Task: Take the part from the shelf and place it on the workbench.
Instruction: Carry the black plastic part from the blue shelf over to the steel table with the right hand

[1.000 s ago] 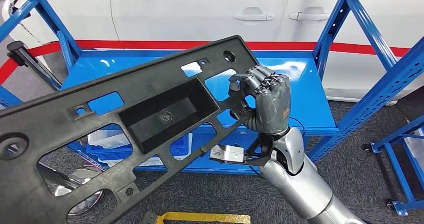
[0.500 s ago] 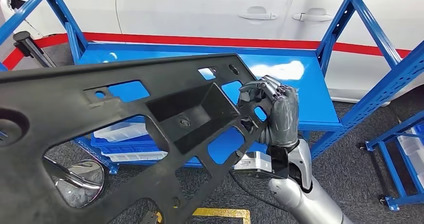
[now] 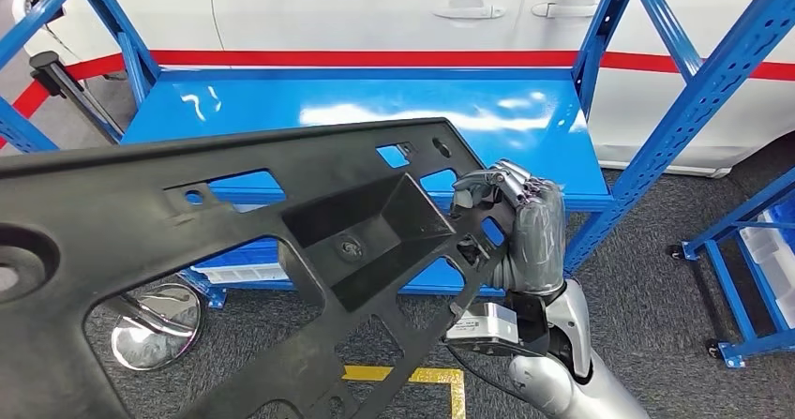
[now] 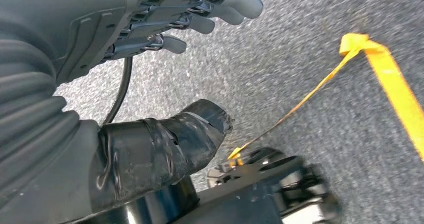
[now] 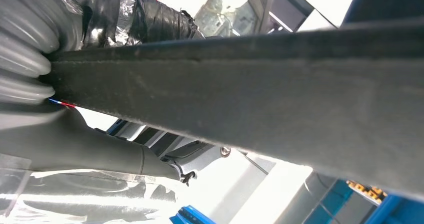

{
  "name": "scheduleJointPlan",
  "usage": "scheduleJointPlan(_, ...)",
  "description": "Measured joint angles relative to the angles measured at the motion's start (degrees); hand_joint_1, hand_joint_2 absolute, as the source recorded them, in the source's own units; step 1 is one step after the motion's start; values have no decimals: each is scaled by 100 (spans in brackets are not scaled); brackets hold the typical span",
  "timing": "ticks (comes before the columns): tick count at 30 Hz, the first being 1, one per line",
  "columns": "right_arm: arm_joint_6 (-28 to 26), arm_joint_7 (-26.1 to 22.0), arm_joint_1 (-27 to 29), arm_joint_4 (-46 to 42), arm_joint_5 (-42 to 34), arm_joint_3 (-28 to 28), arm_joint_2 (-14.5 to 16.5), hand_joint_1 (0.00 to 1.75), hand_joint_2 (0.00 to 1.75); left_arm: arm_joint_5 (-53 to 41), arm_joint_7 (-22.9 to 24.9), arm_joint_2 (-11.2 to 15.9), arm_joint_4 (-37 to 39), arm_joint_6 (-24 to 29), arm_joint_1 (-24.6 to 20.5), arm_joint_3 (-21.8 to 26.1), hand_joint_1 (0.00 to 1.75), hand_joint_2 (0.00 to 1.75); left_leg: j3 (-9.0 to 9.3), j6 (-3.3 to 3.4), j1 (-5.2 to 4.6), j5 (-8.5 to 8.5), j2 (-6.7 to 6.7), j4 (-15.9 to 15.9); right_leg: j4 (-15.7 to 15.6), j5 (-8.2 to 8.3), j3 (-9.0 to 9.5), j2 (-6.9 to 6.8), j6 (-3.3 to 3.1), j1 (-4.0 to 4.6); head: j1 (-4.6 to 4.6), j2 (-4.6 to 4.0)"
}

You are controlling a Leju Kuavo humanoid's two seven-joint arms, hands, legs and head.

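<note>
Right robot hand [image 3: 521, 234] gripping black part [image 3: 216, 250], above blue shelf [image 3: 375, 110]

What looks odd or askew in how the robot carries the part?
The long black part is tilted and gripped only at one end by the right hand; the left hand hangs empty over the floor.

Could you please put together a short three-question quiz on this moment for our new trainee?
1. True or false: the right hand grips the black part at its end.
2. What does the left hand hold? A) the part B) nothing C) a tool
3. What colour is the shelf behind the part?

Key:
1. True; its fingers wrap the part's edge.
2. B; it hangs over the grey floor.
3. Blue.
</note>
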Motion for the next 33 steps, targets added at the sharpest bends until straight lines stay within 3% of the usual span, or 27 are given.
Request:
scheduleJointPlan(1, 5, 18, 9, -21, 13, 0, -10, 175, 175, -1, 3, 1, 0, -5, -6, -1, 0, 175, 296, 45, -19, 130, -2, -335, 2, 52, -54, 0, 3, 7, -1, 0)
scheduleJointPlan(3, 21, 56, 20, -77, 49, 0, -27, 175, 175, -2, 10, 3, 0, -29, -31, -2, 0, 175, 890, 136, -69, 138, -2, -1148, -6, 150, -118, -5, 38, 19, 3, 0)
scheduleJointPlan(5, 50, 84, 34, -130, 70, 0, -36, 175, 175, -6, 21, 4, 0, -59, -52, -3, 0, 175, 1115, 194, -115, 65, -5, -1572, -49, 259, -133, -17, 103, 1, -5, 1)
scheduleJointPlan(7, 71, 105, 61, -168, 70, 0, -50, 175, 175, -10, 35, 3, 0, -80, -48, -5, 0, 175, 1071, 246, -114, 196, 7, -1668, -95, 317, -148, -18, 171, -15, -18, 1)
scheduleJointPlan(8, 74, 120, 77, -183, 69, 0, -60, 175, 175, -13, 42, 3, 0, -88, -45, -5, 0, 175, 1039, 282, -99, 278, 22, -1713, -47, 213, -176, -16, 200, -14, -18, 1)
scheduleJointPlan(10, 74, 142, 104, -198, 63, 0, -78, 175, 175, -16, 52, 0, 0, -105, -44, -6, 0, 175, 922, 344, -71, 444, 53, -1765, 380, -313, -291, -15, 249, -20, -1, 0)
scheduleJointPlan(11, 72, 147, 116, -202, 58, 0, -84, 175, 175, -17, 61, -3, 0, -114, -44, -6, 0, 175, 834, 362, -71, 508, 57, -1755, 733, -611, -364, -16, 275, -24, 7, 0)
scheduleJointPlan(12, 70, 148, 130, -204, 54, 0, -90, 175, 175, -17, 72, -5, 0, -122, -43, -6, 0, 175, 741, 362, -70, 568, 61, -1735, 1097, -808, -422, -16, 302, -34, 7, 0)
scheduleJointPlan(13, 69, 148, 143, -204, 49, 0, -97, 175, 175, -17, 82, -8, 0, -128, -42, -6, 0, 175, 644, 353, -68, 622, 66, -1706, 1374, -860, -436, -16, 330, -49, 7, 0)
scheduleJointPlan(14, 69, 148, 153, -204, 44, 0, -104, 175, 175, -16, 91, -9, 0, -133, -41, -6, 0, 175, 542, 339, -62, 672, 69, -1664, 1486, -774, -369, -16, 359, -71, 7, 0)
scheduleJointPlan(16, 68, 148, 163, -204, 29, 0, -114, 175, 175, -12, 102, -9, 0, -141, -43, -6, 0, 175, 330, 293, -39, 745, 72, -1537, 1139, -473, 45, -17, 416, -130, 7, 0)
scheduleJointPlan(17, 66, 148, 163, -204, 13, 0, -115, 175, 175, -8, 108, -9, 0, -145, -45, -6, 0, 175, 227, 262, -35, 769, 68, -1457, 763, -454, 338, -13, 441, -140, 10, 0)
scheduleJointPlan(19, 60, 137, 172, -210, -35, 0, -117, 175, 175, -1, 121, -7, 0, -150, -46, -6, 0, 175, 91, 191, -39, 819, 53, -1332, 199, -581, 693, 4, 396, -128, -2, 0)
scheduleJointPlan(20, 57, 126, 178, -214, -63, 0, -119, 175, 175, 3, 128, -7, 0, -151, -46, -6, 0, 175, 52, 154, -42, 860, 44, -1311, 90, -643, 729, 14, 346, -104, -10, 0)
scheduleJointPlan(22, 56, 98, 188, -216, -108, 0, -122, 175, 175, 10, 141, -4, 0, -153, -32, -6, 0, 175, 1, 78, -23, 932, 28, -1303, 76, -566, 632, 5, 215, -99, -19, 0)
scheduleJointPlan(23, 55, 86, 192, -216, -122, 0, -122, 175, 175, 14, 145, -3, 0, -154, -24, -7, 0, 175, -49, 45, -10, 843, 23, -1253, 76, -501, 568, -7, 154, -100, -29, 0)
scheduleJointPlan(25, 54, 71, 195, -215, -133, 0, -122, 175, 175, 16, 148, 0, 0, -154, -12, -8, 0, 175, -190, -6, 11, 359, 20, -872, 55, -355, 411, -31, 67, -111, -58, 0)
scheduleJointPlan(27, 54, 66, 199, -215, -135, 0, -122, 175, 175, 15, 148, 0, 0, -154, -17, -8, 0, 175, -313, -30, 15, -189, 21, -214, 55, -209, 225, -34, 41, -96, -80, 0)
scheduleJointPlan(28, 54, 64, 201, -215, -135, 0, -122, 175, 175, 15, 148, 0, 0, -154, -20, -8, 0, 175, -320, -30, 15, -290, 21, 64, 59, -135, 123, -37, 39, -85, -82, 0)
scheduleJointPlan(29, 53, 63, 204, -215, -135, 0, -122, 175, 175, 15, 148, 0, 0, -154, -21, -8, 0, 175, -259, -20, 14, -243, 20, 210, 64, -62, 24, -39, 39, -74, -82, 0)
scheduleJointPlan(30, 52, 62, 207, -215, -135, 0, -122, 175, 175, 16, 149, 0, 0, -154, -22, -8, 0, 175, -114, 2, 9, -90, 20, 184, 67, 8, -69, -41, 42, -62, -82, 0)
scheduleJointPlan(32, 43, 61, 211, -215, -135, 0, -122, 175, 175, 25, 160, 3, 0, -153, -32, -8, 0, 175, 456, 87, -21, 147, 18, -400, 69, 139, -211, -39, 59, -45, -81, 0)
scheduleJointPlan(33, 34, 60, 212, -215, -137, 0, -122, 175, 175, 32, 167, 6, 0, -152, -43, -8, 0, 175, 797, 129, -46, 120, 17, -855, 68, 198, -250, -40, 78, -39, -81, 0)
